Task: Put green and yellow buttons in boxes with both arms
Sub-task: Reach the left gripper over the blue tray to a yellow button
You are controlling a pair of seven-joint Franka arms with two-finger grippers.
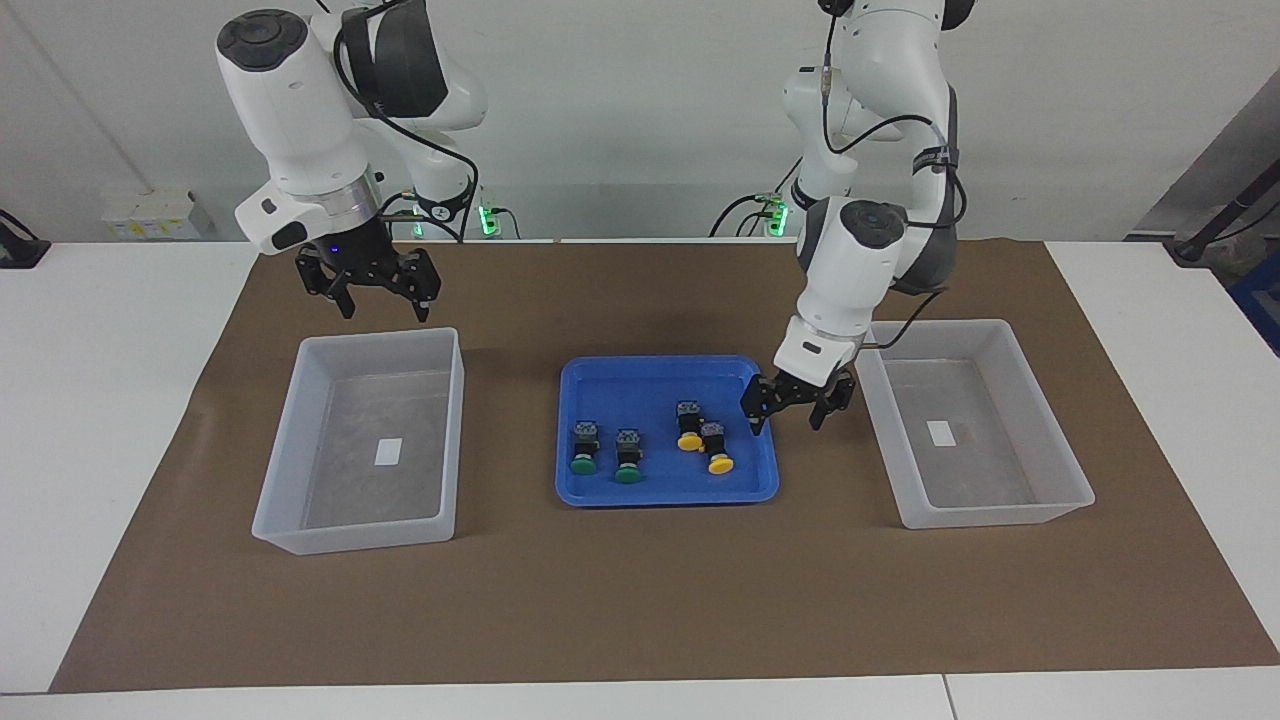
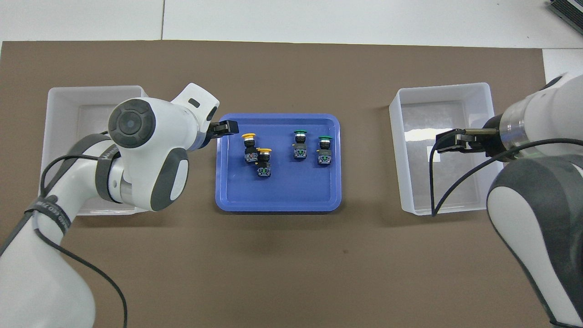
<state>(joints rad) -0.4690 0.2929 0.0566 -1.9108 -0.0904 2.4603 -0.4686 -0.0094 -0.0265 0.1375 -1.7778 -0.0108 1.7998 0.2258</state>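
Yellow buttons (image 1: 703, 441) sit just beside my open left gripper (image 1: 796, 401); I should descend squarely. My right gripper (image 1: 381, 280) waits open.

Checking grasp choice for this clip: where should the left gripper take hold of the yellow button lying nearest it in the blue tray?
Probably on the black body of the yellow button, coming straight down from above. It lies on its side in the blue tray, cap pointing away from the robots, so the body's flat sides face the fingers. The other yellow button lies close beside it, leaving little room. The left gripper hangs open over the tray's edge.
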